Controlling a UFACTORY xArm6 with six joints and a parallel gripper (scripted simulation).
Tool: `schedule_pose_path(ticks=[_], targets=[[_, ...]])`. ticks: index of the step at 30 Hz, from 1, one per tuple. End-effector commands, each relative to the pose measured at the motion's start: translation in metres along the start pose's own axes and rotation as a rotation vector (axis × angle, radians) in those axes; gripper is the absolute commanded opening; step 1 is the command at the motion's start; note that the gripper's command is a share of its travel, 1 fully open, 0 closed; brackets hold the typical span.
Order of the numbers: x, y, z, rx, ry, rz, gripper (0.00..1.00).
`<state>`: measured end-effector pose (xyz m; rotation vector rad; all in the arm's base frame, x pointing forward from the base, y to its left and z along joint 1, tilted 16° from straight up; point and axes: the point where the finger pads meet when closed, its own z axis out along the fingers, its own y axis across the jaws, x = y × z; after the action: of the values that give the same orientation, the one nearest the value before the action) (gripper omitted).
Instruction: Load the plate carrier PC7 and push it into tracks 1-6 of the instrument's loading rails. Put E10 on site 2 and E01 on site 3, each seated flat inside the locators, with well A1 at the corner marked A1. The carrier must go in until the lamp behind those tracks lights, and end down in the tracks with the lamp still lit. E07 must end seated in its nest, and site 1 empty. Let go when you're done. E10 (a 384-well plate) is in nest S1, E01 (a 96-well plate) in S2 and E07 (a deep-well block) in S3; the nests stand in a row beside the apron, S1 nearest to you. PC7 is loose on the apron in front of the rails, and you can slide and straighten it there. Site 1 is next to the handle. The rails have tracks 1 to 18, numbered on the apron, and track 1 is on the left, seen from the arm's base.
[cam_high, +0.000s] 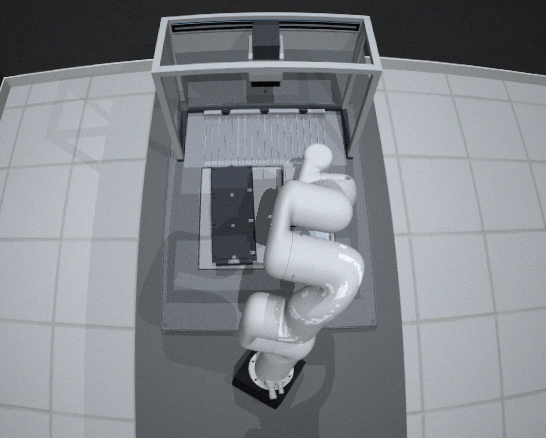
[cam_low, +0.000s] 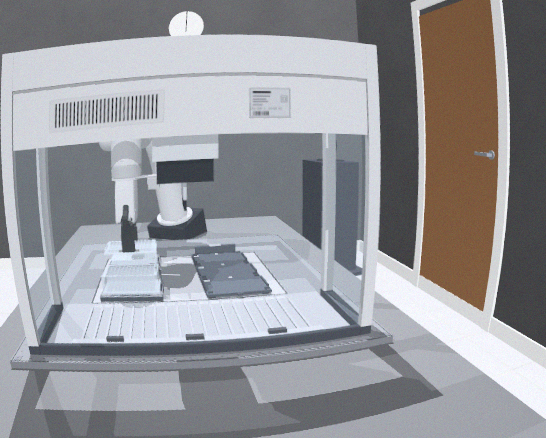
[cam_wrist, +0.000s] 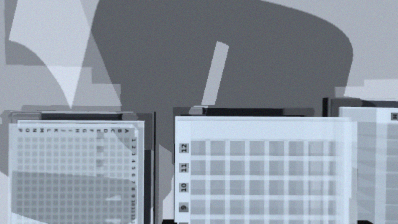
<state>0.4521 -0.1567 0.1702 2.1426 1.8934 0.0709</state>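
Over the nest row, gripper (cam_low: 128, 239) grips E01 (cam_wrist: 265, 170), a pale translucent 96-well plate with numbered rows; dark PC7 (cam_high: 232, 215) sits unloaded.

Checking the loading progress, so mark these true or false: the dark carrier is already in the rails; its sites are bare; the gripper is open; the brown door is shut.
1. The dark rectangular plate carrier is already in the ribbed loading rails. False: it lies on the apron in front of them.
2. All of the carrier's sites are bare. True.
3. The black gripper is open and holds nothing. False: it is shut on the pale, coarse-gridded 96-well plate, the middle plate of the row.
4. The brown door is shut. True.
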Motion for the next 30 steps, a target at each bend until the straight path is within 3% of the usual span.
schedule_pose_path(ticks=[1,30], targets=[[0.0,0.001,-0.01,-0.003,-0.001,0.0,0.0],[0.0,0.001,-0.055,-0.003,0.0,0.0,0.0]])
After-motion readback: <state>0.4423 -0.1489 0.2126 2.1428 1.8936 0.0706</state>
